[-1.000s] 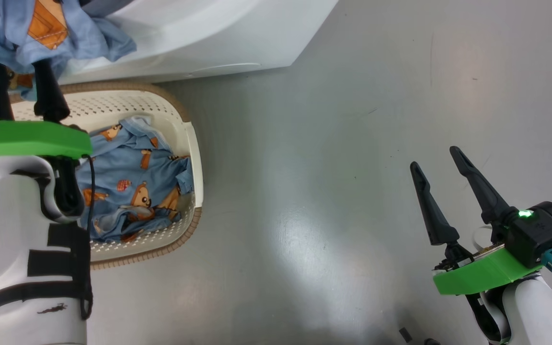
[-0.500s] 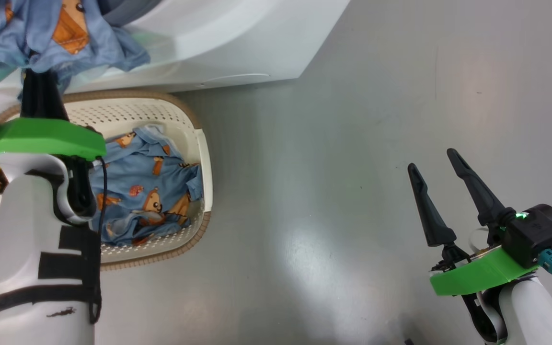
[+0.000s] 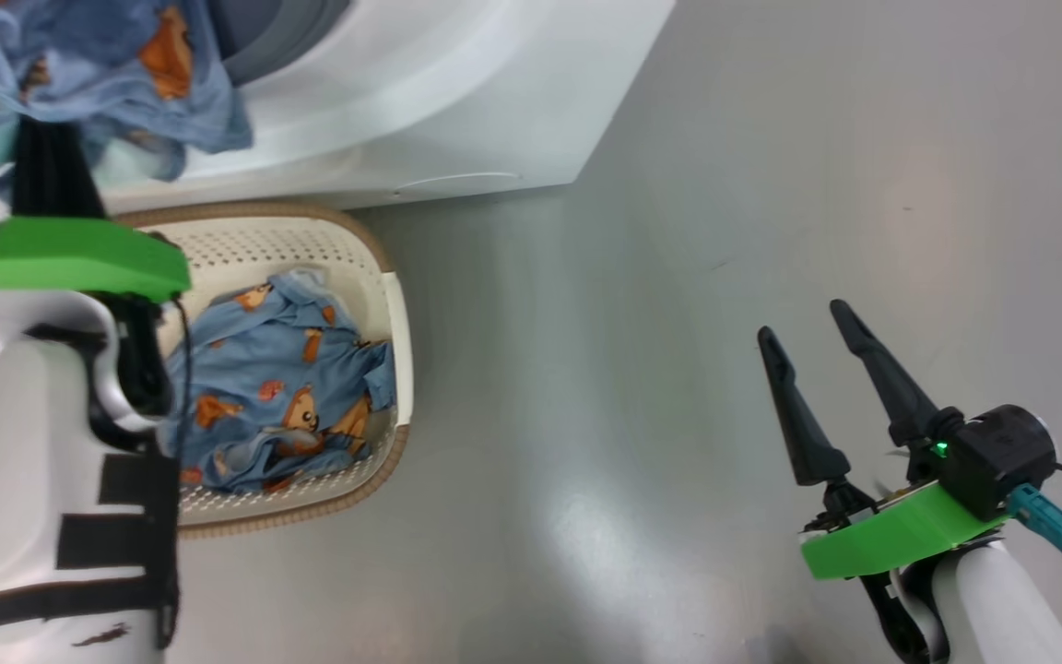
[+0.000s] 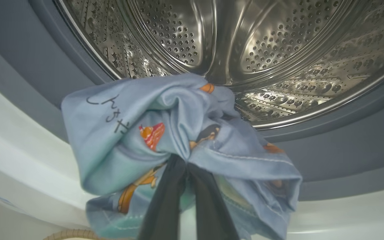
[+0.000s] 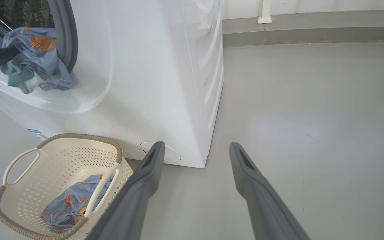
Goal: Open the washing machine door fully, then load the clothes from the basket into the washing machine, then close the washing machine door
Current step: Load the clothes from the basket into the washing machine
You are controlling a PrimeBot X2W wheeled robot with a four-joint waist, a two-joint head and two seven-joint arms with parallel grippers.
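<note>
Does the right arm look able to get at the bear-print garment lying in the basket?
Probably yes: between the open right hand and the basket lies just grey floor, and the bear-print garment lies uncovered inside.

A laundry corner in a bare, utility-like room: a white front-loading washing machine with a steel drum stands on a smooth grey floor, a basket of clothes just beside it, and a grey skirting runs below a plain white wall
</note>
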